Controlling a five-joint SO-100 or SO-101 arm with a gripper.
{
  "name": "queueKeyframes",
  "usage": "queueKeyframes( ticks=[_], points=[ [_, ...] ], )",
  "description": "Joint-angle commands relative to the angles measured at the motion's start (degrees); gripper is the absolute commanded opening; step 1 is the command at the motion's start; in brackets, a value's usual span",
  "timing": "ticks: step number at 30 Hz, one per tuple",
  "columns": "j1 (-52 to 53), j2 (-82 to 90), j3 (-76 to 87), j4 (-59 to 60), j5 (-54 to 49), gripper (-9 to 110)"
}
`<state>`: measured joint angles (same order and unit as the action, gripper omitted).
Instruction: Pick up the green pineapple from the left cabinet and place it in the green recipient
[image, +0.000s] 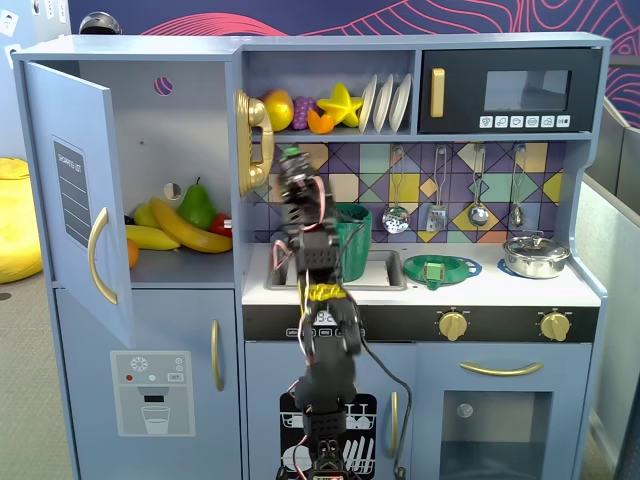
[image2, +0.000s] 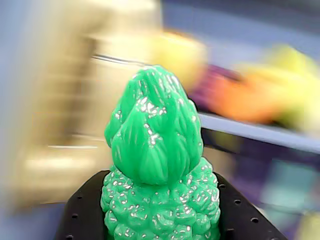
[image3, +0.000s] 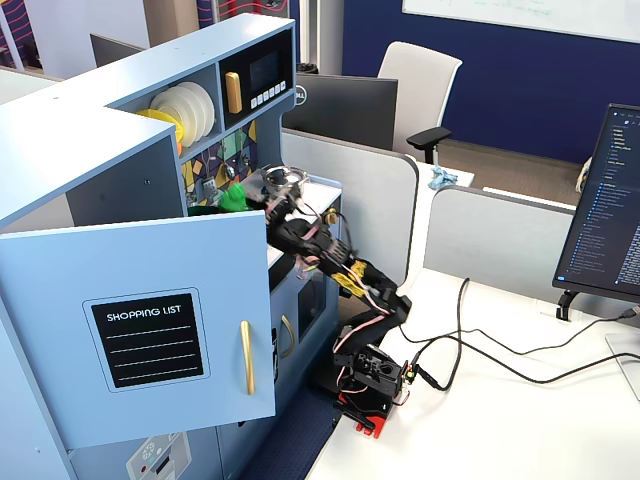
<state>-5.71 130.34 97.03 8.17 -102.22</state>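
Note:
My gripper (image: 292, 160) is shut on the green pineapple (image: 292, 153) and holds it raised in front of the tiled back wall, to the right of the left cabinet (image: 190, 120), whose door (image: 75, 200) stands open. In the wrist view the bumpy pineapple (image2: 160, 165) sits leafy top up between the black jaws of the gripper (image2: 160, 205), against a blurred background. The green recipient (image: 352, 235) stands in the sink, below and right of the gripper. In the other fixed view the pineapple (image3: 235, 196) shows at the gripper (image3: 245, 198), just past the open door (image3: 150, 320).
A banana (image: 185, 228), a green pear (image: 197, 205) and other fruit lie in the left cabinet. A gold telephone (image: 253, 140) hangs left of the gripper. The flat green strainer dish (image: 440, 268) and a steel pot (image: 535, 255) stand on the counter. A shelf of fruit (image: 320, 108) is above.

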Motion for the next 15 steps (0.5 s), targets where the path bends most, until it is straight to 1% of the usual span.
queueKeyframes(
  ticks=[1, 4, 9, 15],
  points=[
    [7.82, -11.51, -10.37, -3.6, 4.57, 0],
    [10.81, -19.6, -14.33, -6.15, 5.19, 0],
    [11.07, -28.04, -17.67, -10.02, 4.57, 0],
    [10.28, -32.08, -21.09, -10.2, 3.52, 0]
  ],
)
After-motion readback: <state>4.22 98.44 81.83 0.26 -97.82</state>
